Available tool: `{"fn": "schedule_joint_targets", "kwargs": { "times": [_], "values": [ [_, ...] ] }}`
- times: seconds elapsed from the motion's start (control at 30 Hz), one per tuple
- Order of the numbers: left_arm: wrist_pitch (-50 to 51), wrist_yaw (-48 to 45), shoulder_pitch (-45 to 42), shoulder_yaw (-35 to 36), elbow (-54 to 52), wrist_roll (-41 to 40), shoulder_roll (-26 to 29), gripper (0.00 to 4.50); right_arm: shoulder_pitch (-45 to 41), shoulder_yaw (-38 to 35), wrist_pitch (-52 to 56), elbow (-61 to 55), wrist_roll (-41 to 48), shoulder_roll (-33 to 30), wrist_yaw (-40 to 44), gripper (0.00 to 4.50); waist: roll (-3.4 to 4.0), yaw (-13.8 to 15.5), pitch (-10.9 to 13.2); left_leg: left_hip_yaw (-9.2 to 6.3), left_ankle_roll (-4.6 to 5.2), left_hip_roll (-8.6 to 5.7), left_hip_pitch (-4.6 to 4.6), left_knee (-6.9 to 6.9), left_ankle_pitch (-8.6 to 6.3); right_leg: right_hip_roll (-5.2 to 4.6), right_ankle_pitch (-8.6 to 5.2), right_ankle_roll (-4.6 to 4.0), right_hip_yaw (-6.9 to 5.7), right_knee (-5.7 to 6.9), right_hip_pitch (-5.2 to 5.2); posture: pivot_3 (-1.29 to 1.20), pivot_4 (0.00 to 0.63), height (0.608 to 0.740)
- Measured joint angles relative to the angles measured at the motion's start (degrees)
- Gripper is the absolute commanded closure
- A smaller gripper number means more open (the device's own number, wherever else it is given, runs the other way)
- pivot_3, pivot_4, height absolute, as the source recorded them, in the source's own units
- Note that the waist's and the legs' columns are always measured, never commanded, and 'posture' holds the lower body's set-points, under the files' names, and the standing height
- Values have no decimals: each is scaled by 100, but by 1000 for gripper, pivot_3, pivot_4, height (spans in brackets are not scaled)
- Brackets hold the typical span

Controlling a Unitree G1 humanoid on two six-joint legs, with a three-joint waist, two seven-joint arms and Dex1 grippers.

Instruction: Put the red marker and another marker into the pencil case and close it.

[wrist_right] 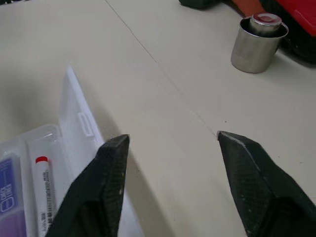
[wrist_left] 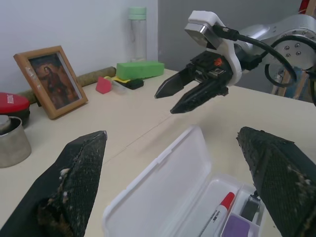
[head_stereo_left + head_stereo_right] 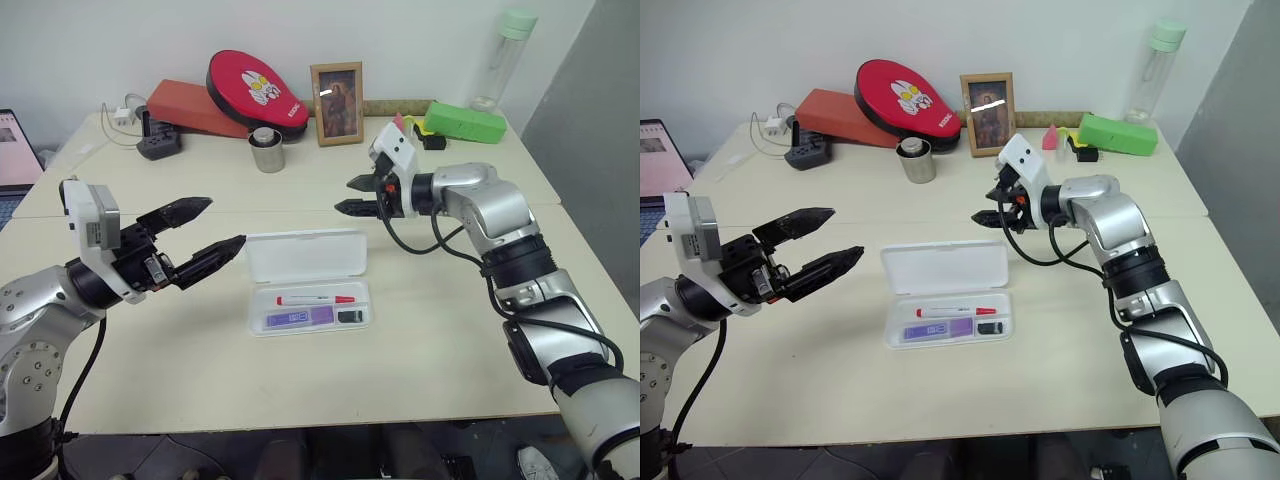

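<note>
- The pencil case (image 3: 306,282) lies open on the worktop (image 3: 420,340).
- The red marker (image 3: 316,299) and purple marker (image 3: 299,318) lie inside.
- Left fingers (image 3: 196,232) are wide, holding nothing.
- Right fingers (image 3: 356,196) are partly open, holding nothing.

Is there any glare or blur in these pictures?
Right eye view: a bright streak of glare crosses the framed picture. Left wrist view: the left pincer looms large and soft. Right wrist view: the metal cup stays fairly crisp.

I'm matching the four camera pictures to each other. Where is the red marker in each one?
Left eye: red marker in the open pencil case, mid-table.
Right eye: same tray, centre.
Left wrist: red cap at the lower edge.
Right wrist: lower left corner.
Shared landmark: the case's raised lid.
</note>
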Motion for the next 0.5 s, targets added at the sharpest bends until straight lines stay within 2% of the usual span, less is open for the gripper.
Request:
{"fn": "schedule_joint_targets", "kwargs": {
  "times": [0.27, 0.5],
  "values": [
    [13, 105, 339, 136, -110, -111, -60, 0, -68, 192, -415, 602, -469, 102, 208, 4390, 0, 1, 0, 2, 0, 0, 0, 0, 0, -1, 0, 0, 2, 0, -1, 0, 150, 740],
    [12, 123, 396, 279, -127, -191, -61, 0, -69, 331, -635, 818, -780, 204, 240, 4454, 1, -1, 1, 2, -1, 1, 1, -1, 0, 0, 0, 0, 2, 1, -2, 0, 150, 740]
  ]
}}
